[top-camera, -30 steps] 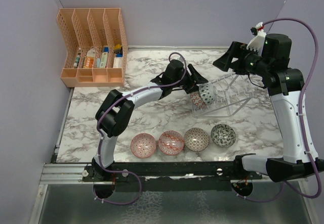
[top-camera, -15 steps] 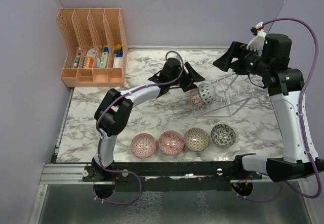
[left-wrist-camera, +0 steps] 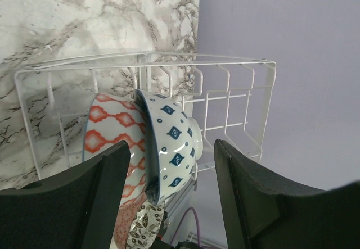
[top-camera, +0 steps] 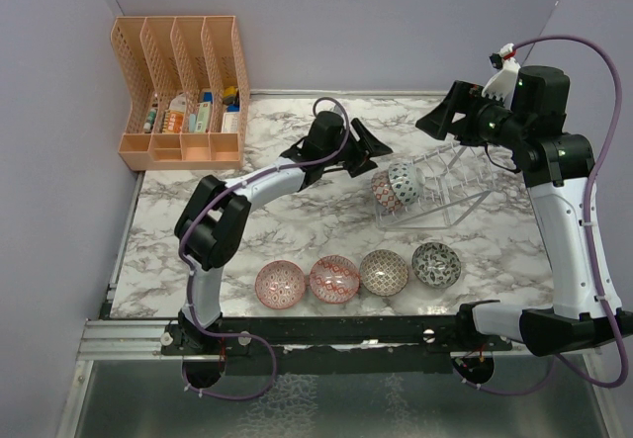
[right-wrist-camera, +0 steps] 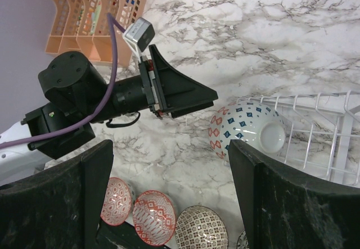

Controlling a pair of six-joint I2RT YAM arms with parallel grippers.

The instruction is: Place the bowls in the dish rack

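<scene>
Bowls (top-camera: 402, 179), one red and one blue, stand on edge in the dish rack (top-camera: 450, 179); left gripper (top-camera: 380, 158) and right gripper (top-camera: 433, 122) both gape, empty.

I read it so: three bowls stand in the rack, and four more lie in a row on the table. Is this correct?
No. Only two bowls stand in the rack, a red bowl and a blue bowl; the left wrist view shows it. Four more bowls do lie in a row on the table.
</scene>
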